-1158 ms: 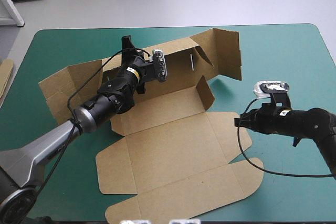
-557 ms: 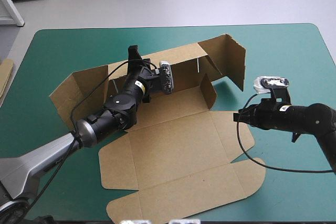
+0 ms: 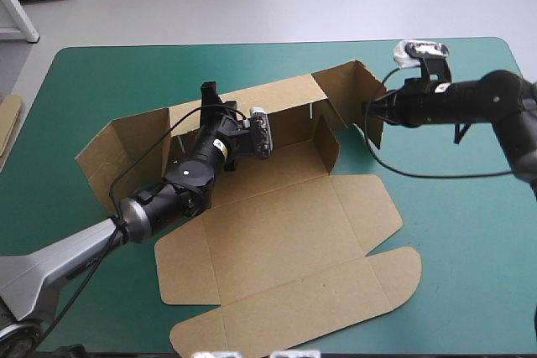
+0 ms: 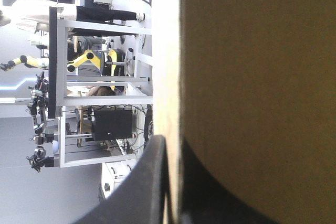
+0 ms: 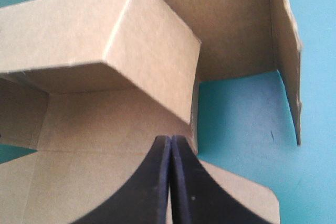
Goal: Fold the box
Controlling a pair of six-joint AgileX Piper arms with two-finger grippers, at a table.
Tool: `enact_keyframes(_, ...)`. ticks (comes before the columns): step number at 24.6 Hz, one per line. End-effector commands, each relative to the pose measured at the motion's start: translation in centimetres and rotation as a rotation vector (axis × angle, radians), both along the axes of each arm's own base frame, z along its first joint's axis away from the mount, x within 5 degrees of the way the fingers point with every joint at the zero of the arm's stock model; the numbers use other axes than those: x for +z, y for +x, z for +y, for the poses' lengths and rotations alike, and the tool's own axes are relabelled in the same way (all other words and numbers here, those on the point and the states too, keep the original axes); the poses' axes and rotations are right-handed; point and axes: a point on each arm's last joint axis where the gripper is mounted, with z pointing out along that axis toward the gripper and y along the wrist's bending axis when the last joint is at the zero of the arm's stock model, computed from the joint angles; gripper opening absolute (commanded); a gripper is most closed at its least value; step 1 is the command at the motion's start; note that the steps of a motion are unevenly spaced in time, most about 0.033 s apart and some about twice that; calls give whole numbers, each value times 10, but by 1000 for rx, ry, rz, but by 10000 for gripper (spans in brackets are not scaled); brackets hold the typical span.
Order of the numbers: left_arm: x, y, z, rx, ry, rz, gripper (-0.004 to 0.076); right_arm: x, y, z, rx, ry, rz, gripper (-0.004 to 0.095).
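Observation:
The brown box (image 3: pixel 277 232) lies mid-table with its lid and front flaps flat and its long back wall raised. My left gripper (image 3: pixel 210 98) sits at the top edge of that wall, shut on the box. In the left wrist view the board's edge (image 4: pixel 252 77) runs between the black fingers of the left gripper (image 4: pixel 170 182). My right gripper (image 3: pixel 369 112) is shut and empty, its tip in the air, clear of the upright right end flap. The right wrist view shows the right gripper (image 5: pixel 171 145) as one pointed arch facing the folded corner flaps (image 5: pixel 147 51).
An edge of more brown board (image 3: pixel 7 119) shows at the table's left edge. Bare teal-green cover (image 3: pixel 470 232) lies to the right of the box and along the far edge.
My right gripper has moved from the table's right side toward the far edge, near the box's right end flap. The left gripper has kept its hold while the back wall stood up.

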Motion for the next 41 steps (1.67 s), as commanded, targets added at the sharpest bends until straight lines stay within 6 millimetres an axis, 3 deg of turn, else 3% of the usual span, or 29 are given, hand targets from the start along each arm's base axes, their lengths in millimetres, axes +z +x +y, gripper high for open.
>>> enact_keyframes(1, 14, -4, 4, 18, -78, -15, -9, 36, 23, 6, 23, 45, -78, -17)
enact_keyframes(4, 14, -4, 3, 16, -78, -15, -9, 50, 52, 10, 49, 49, -74, -16)
enact_keyframes(10, 14, -4, 3, 15, -79, -14, -9, 54, 98, 14, 66, 36, -64, -16)
enact_keyframes(15, 5, -6, 4, 9, -80, 21, -9, 44, 132, 20, 65, 87, -90, -16)
enact_keyframes(21, 3, -7, 4, 11, -81, 27, -9, 29, 153, 22, 59, 101, -95, -17)
enact_keyframes(27, 3, -7, 4, 11, -81, 27, -9, 11, 157, 21, 86, 51, -14, -17)
enact_keyframes(41, 1, -6, 5, 23, -76, 32, -9, -3, 148, 17, 82, -16, 67, -17)
